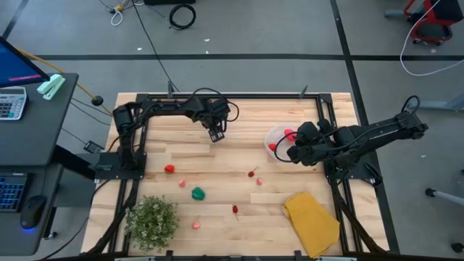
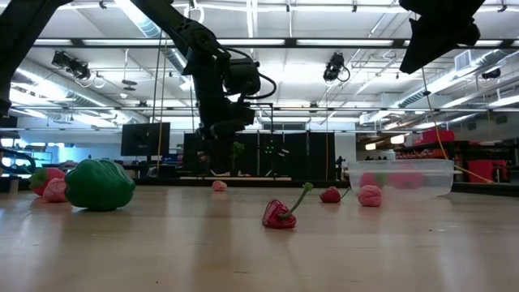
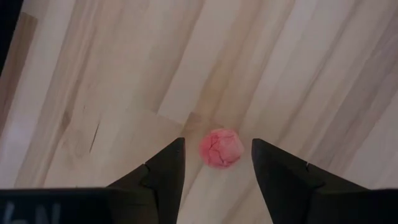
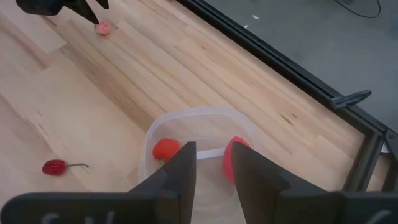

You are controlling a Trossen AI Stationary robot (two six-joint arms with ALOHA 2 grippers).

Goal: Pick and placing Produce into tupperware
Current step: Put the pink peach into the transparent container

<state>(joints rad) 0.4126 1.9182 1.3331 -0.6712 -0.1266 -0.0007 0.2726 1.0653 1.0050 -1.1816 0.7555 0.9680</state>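
Observation:
A pale pink piece of produce [image 3: 221, 148] lies on the wooden table; it also shows in the low view [image 2: 219, 186]. My left gripper [image 3: 218, 140] is open just above it, with one finger on either side and not touching it. The clear tupperware [image 1: 278, 135] stands at the table's right and holds red pieces [image 4: 165, 149]. My right gripper [image 4: 212, 147] hovers open and empty above the tupperware's near rim [image 4: 211, 153]. More produce lies loose on the table: a green pepper [image 1: 198, 193], a red piece [image 1: 169, 169] and a red chili [image 2: 280, 215].
A bushy green plant [image 1: 152, 220] stands at the near left. A yellow folded cloth [image 1: 312, 214] lies at the near right. Small red and pink pieces [image 1: 252, 173] are scattered over the table's middle. Black frame rails [image 1: 326, 116] run along the table's edges.

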